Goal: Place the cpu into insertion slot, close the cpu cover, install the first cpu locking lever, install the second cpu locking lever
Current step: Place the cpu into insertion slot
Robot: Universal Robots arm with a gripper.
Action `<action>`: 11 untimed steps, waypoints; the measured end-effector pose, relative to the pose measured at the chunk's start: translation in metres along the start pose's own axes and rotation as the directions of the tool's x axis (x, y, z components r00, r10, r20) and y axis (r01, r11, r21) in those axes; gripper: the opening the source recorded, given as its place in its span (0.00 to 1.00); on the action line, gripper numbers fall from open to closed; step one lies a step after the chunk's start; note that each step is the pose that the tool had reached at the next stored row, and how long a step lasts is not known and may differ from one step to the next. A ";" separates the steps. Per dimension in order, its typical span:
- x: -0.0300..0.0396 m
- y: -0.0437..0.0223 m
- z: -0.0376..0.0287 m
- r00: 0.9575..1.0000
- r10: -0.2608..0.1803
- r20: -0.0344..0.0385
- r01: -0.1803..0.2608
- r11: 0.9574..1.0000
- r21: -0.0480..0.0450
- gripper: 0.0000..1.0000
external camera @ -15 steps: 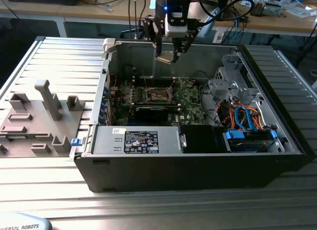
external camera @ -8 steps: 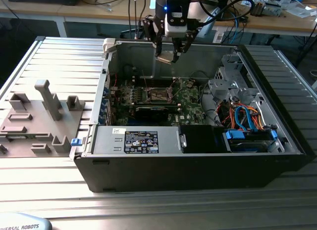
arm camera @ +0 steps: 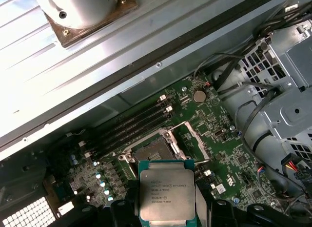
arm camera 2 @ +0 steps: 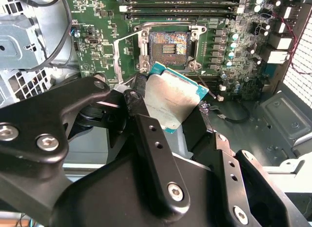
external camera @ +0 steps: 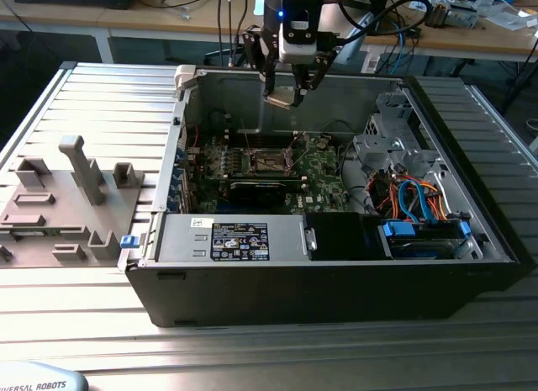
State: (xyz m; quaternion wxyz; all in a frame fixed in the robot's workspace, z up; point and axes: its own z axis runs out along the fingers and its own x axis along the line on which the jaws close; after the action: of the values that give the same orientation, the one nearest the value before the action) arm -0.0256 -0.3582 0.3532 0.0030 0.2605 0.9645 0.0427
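The hand (external camera: 286, 95) grasps the cpu (arm camera 2: 173, 102), holding it well above the open slot (arm camera 2: 169, 45), by the far wall of the case (external camera: 336, 282).

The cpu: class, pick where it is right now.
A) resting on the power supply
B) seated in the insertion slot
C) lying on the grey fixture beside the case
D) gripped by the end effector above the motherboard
D: in the first wrist view the cpu is clamped in the end effector, above and apart from the insertion slot, which has no chip in it.
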 end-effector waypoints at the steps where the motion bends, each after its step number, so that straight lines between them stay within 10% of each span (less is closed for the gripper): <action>1: 0.0000 0.0000 0.0000 1.000 0.001 0.000 -0.001 1.000 0.000 0.54; 11: 0.0000 0.0000 0.0000 1.000 0.014 0.001 -0.014 1.000 0.000 0.54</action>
State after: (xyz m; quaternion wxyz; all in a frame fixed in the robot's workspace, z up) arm -0.0257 -0.3582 0.3532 0.0033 0.2671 0.9627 0.0425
